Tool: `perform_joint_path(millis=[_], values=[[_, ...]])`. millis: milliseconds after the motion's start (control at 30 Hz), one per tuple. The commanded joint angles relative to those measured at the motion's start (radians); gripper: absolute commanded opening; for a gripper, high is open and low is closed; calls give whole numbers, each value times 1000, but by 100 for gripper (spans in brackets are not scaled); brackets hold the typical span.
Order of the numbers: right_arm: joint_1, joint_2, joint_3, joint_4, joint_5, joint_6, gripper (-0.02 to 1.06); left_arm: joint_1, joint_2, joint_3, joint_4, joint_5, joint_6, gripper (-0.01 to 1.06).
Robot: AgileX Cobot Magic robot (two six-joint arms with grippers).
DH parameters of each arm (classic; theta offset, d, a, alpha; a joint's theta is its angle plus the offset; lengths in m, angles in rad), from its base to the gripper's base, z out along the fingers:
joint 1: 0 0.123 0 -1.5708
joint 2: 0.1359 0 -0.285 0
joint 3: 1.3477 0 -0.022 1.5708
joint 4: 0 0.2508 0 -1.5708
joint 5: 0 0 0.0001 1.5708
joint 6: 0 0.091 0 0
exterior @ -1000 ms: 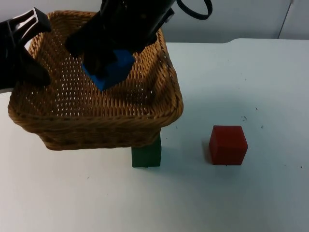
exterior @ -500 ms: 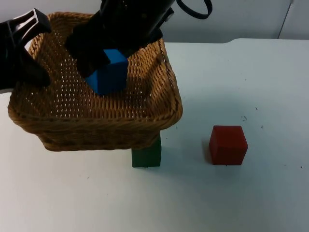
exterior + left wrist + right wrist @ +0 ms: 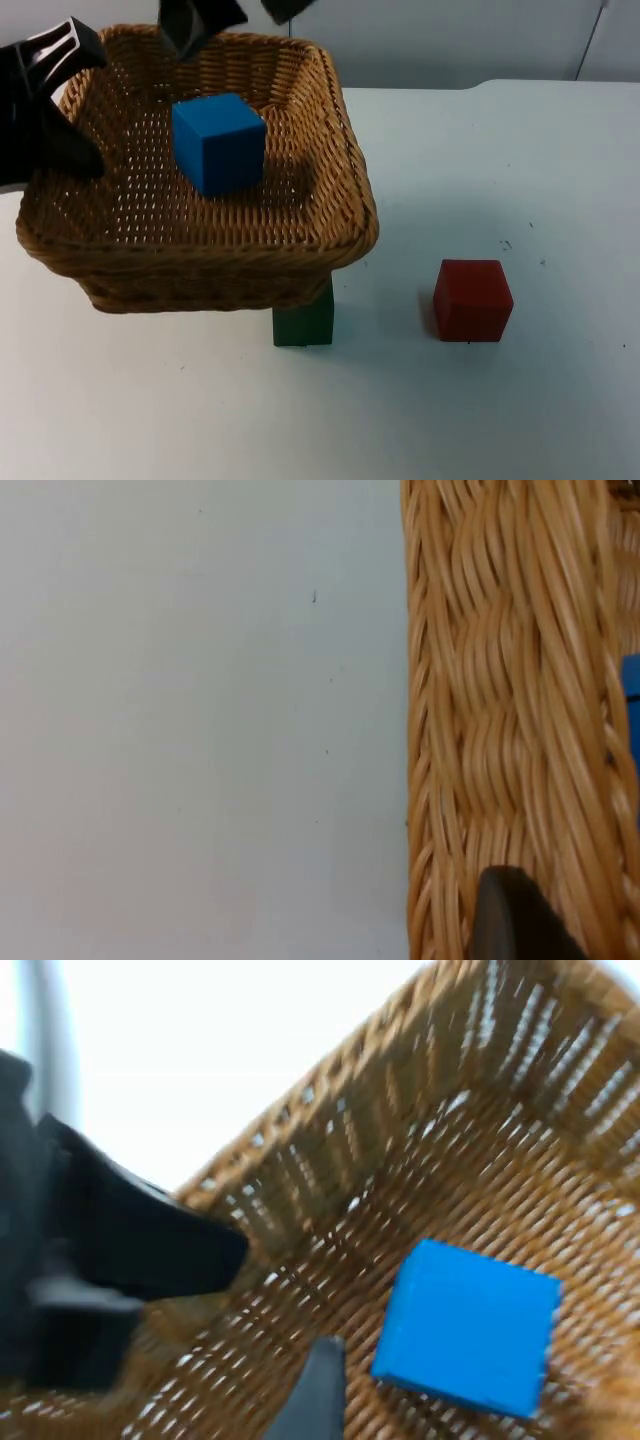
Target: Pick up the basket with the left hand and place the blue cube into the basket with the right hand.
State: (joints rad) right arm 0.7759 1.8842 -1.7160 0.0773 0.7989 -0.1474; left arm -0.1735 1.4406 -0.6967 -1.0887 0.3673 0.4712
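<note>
The left gripper (image 3: 50, 140) clamps the basket (image 3: 330, 215) rim. The blue cube (image 3: 218, 142) lies inside, released. The right gripper (image 3: 205, 18), fingers apart, is cut off above. The basket half-hides a green cube (image 3: 305, 322).

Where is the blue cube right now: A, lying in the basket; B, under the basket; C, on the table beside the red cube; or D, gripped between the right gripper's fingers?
A: the blue cube lies on the woven floor of the basket, free of the right gripper above it.
</note>
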Motion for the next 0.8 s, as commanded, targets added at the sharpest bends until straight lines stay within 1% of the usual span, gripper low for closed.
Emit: perform_joint_path(millis=[0, 33, 67, 100, 200, 233, 267, 400, 567, 633, 700, 767], values=[[3, -51, -9, -14, 30, -13, 81, 2, -13, -1, -24, 5, -3, 0], [3, -88, -9, -37, 60, -1, 80, 4, -13, -1, -22, 3, 6, 0], [3, -106, -9, -56, 76, 16, 79, 9, -13, -1, -22, 3, 13, 0], [3, -106, -9, -56, 76, 16, 79, 9, -13, -1, -22, 3, 13, 0], [3, -162, -9, -84, 125, 37, 75, 59, -13, -1, -7, 12, 44, 0], [3, -176, -9, -86, 137, 35, 75, 85, -13, -1, -4, 21, 53, 0], [3, -176, -9, -86, 137, 35, 75, 85, -13, -1, -4, 21, 53, 0], [3, -228, -9, -95, 161, 35, 75, 169, -13, -1, 3, 48, 129, 0], [3, -254, -5, -83, 191, 35, 75, 201, -1, -1, 3, 48, 176, 0], [3, -265, 4, -77, 191, 35, 75, 201, 9, -1, 6, 45, 196, 0], [3, -281, 45, -77, 173, 35, 75, 201, 35, -1, 21, 45, 224, 0], [3, -317, 118, -77, 140, 37, 75, 201, 76, -1, 26, 35, 236, 0]])
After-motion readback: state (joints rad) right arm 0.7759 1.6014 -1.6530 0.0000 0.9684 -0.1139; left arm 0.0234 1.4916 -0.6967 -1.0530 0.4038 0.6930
